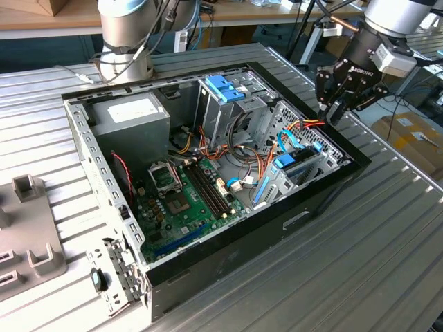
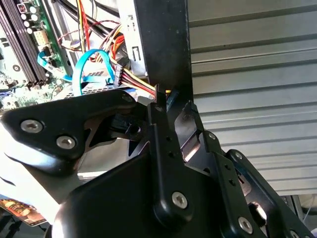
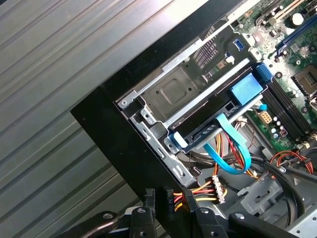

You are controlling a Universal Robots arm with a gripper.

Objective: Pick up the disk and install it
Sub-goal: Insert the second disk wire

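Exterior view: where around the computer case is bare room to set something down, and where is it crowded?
The ribbed metal table is bare in front of the computer case and toward the exterior view's right. The grey fixture occupies the left edge. Inside, cables crowd around the motherboard; the gripper hangs over the case's right corner.

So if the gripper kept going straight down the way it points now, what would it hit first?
Most likely the black case wall: in both wrist views the gripper straddles its edge, with the coloured power wires just inside. Depth is unclear.
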